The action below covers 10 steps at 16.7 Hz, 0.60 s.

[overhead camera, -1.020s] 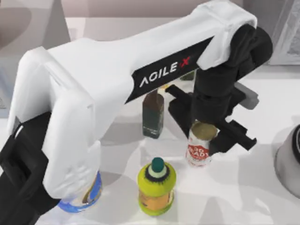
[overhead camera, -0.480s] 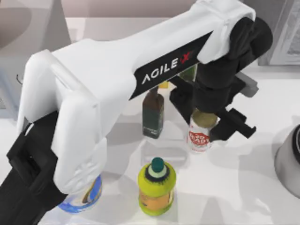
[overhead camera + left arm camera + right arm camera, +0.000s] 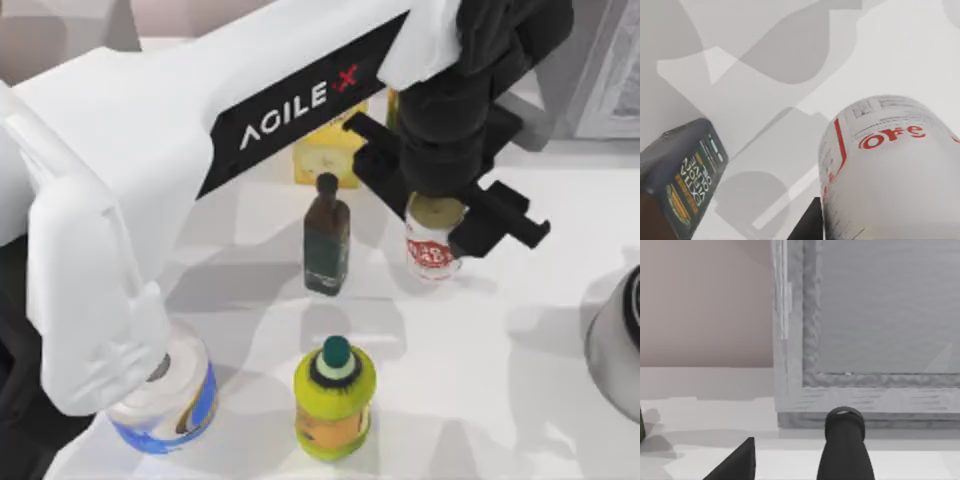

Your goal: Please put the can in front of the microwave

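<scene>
can (image 3: 432, 245) | white, red print, gold top | upright | held in left hand (image 3: 440, 205)

Left arm stretched diagonally across the table from lower left to upper right, wrist bent straight down over the can (image 3: 432, 250). Left gripper (image 3: 436, 222) closed around the can's top, 2 black fingers clamping it. Right arm parked, off to the can's right.

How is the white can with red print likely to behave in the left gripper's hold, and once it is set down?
The can looks rigid, so the left gripper closed on it probably won't dent it. Its smooth round wall might slip or twist. Set down tilted, it could tip and roll.
</scene>
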### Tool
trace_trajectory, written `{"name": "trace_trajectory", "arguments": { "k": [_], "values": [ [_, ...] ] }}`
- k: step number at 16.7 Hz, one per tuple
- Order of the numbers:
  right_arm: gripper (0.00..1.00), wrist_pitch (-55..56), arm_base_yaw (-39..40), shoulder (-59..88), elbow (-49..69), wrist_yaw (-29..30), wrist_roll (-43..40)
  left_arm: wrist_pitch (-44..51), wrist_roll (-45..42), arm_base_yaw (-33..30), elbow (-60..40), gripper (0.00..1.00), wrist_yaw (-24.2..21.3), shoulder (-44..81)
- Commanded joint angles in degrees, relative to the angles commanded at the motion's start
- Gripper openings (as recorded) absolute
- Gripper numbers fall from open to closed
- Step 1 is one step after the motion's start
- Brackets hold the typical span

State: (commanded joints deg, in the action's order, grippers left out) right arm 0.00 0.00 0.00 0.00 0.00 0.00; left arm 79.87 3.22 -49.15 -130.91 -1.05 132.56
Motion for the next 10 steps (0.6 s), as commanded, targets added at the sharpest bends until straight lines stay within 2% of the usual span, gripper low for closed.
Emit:
{"name": "trace_trajectory", "arguments": {
  "k": [5,10],
  "values": [
    [1.0,0.0,0.0,0.0,0.0,0.0,0.0,-5.7,0.1,7.7,11.1,0.0,-0.4,-16.6],
    [1.0,0.0,0.0,0.0,0.0,0.0,0.0,-10.1,0.1,20.9,30.4,0.0,0.2,-32.9]
  ]
}}
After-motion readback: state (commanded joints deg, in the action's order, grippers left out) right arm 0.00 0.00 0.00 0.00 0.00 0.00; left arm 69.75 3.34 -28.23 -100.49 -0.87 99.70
